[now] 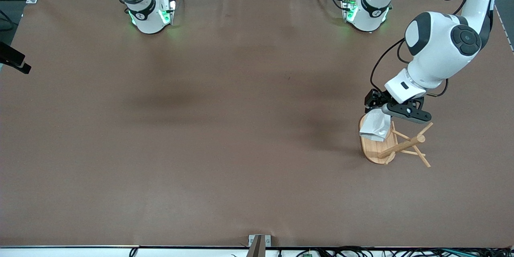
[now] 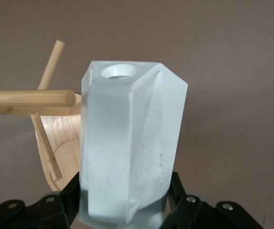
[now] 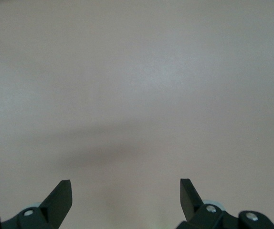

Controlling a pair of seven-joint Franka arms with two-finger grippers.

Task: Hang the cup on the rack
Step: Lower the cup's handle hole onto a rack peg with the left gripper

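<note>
Toward the left arm's end of the table stands the rack (image 1: 395, 146): light bamboo, oval flat base, round post w/ thin angled pegs, seen tilted from the front camera. Over its base hangs the cup (image 1: 375, 125), white, matte, faceted sides, chunky handle w/ round hole. Left gripper (image 1: 379, 108) clamps it, jaws shut on the cup body; a peg tip sits just beside the cup in the left wrist view. No legible writing on cup or rack. Right gripper (image 3: 125, 196) waits over bare brown table (image 1: 200, 128), jaws wide, holding nothing.

left gripper (image 1: 375, 109) clamped tight, right gripper (image 3: 126, 195) spread wide, waiting
</note>
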